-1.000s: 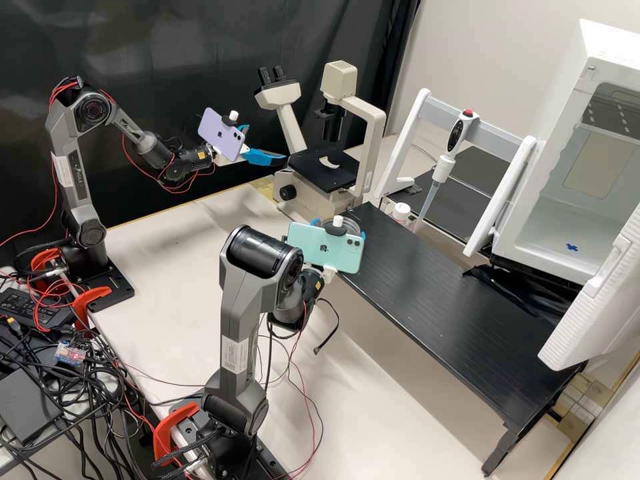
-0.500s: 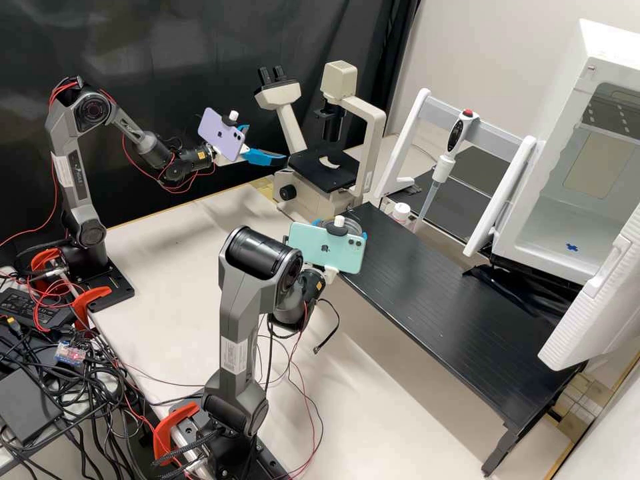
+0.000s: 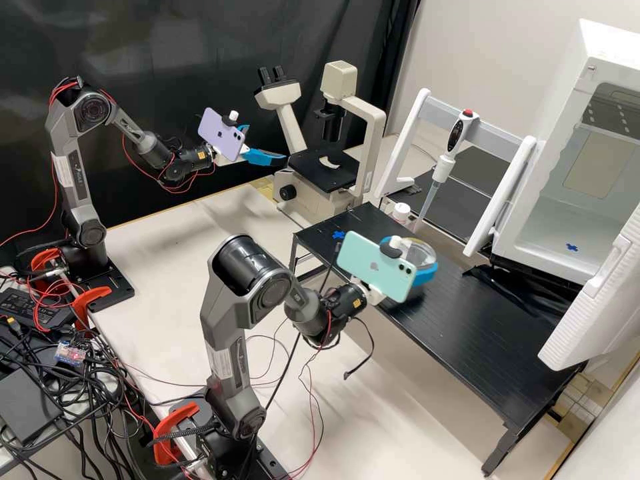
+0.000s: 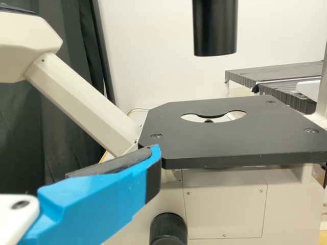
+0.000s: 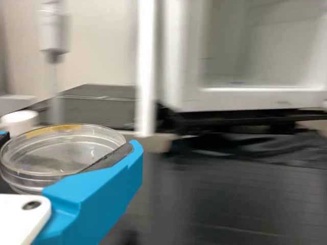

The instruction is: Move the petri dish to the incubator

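Observation:
Clear and round, the petri dish (image 3: 418,253) is held above the black raised shelf in the high view, with my right gripper (image 3: 407,257) shut on it. In the right wrist view the dish (image 5: 56,153) lies level between the blue fingers of my right gripper (image 5: 69,145). The white incubator (image 3: 553,230) stands open at the right, a blue cross on its inside floor; its front (image 5: 245,99) is beyond the dish in the right wrist view. My left gripper (image 3: 265,143) is open beside the microscope; in the left wrist view this gripper (image 4: 74,153) is near the stage.
The microscope (image 3: 325,170) stands at the back. A pipette (image 3: 440,167) hangs on a white stand behind the black shelf (image 3: 467,327), with a white-capped bottle (image 3: 401,213) near it. The incubator door (image 3: 593,300) juts out over the shelf's right end.
My right gripper has swung rightward along the shelf with the petri dish in it, uncovering a blue cross at the shelf's left end. The left arm has kept still.

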Motion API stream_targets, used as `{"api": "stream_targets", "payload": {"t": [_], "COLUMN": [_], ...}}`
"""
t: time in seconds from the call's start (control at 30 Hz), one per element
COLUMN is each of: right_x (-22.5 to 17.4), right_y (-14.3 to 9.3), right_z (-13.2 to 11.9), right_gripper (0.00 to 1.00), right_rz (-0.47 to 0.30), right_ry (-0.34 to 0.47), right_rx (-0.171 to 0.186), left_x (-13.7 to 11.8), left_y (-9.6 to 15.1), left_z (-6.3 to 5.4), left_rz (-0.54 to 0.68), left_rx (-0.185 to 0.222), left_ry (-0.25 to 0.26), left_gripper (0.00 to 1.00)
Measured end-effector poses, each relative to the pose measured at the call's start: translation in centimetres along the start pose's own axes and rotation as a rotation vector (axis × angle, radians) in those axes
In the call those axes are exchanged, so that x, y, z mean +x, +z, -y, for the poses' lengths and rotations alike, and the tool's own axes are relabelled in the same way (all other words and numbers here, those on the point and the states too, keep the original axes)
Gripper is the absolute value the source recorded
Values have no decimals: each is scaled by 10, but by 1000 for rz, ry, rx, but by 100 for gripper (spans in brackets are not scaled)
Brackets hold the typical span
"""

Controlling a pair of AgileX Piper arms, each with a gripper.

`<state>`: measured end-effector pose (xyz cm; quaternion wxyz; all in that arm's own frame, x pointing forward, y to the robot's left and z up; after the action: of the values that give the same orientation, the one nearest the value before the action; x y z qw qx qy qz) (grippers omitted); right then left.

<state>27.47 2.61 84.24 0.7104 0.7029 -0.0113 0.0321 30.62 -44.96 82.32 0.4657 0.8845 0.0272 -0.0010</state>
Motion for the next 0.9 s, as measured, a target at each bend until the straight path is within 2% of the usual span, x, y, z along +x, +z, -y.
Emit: {"api": "stream_targets", "payload": {"t": [0.17,0.6,0.67,0.77,0.9], "right_x": [30,110,124,138,158], "right_y": [10,29,32,36,37], "right_z": [-29,-85,-96,-108,-122], "right_gripper": [0,0,0,0,0], "right_rz": [39,175,200,222,232], "right_ry": [81,155,172,194,203], "right_rx": [-5,-15,-1,9,1], "left_x": [0,0,0,0,0], "left_y": [0,0,0,0,0], "left_z": [0,0,0,0,0], "left_rz": [0,0,0,0,0], "left_rx": [0,0,0,0,0], "left_ry": [0,0,0,0,0], "left_gripper": [100,100,100,100,100]}}
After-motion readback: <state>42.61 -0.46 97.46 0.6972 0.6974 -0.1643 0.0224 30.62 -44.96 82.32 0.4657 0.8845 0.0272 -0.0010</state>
